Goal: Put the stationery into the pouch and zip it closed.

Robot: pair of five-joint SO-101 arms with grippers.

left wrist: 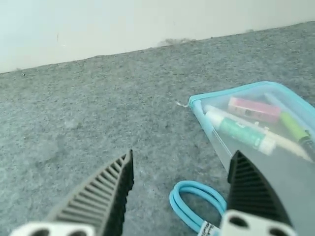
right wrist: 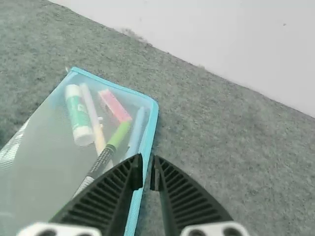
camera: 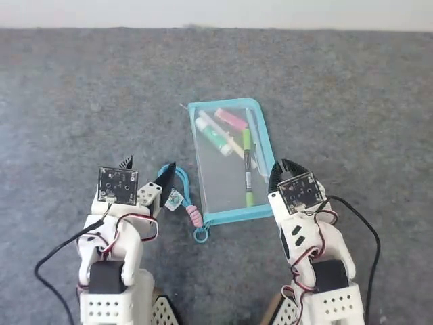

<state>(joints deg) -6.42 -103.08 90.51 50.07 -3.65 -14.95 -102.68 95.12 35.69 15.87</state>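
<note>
On the grey carpet (camera: 352, 81), the stationery (camera: 226, 132) already lies inside the pouch (camera: 223, 186). Whether it is zipped is unclear. The left gripper (camera: 149, 164) gapes empty and the right gripper (camera: 283, 164) is pinched together, empty.

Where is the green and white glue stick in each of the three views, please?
High view: glue stick inside the pouch, near its far end.
Left wrist view: glue stick in the pouch, close to its corner.
Right wrist view: glue stick in the pouch, by its far end.
Shared landmark: the pink eraser beside it.
</note>
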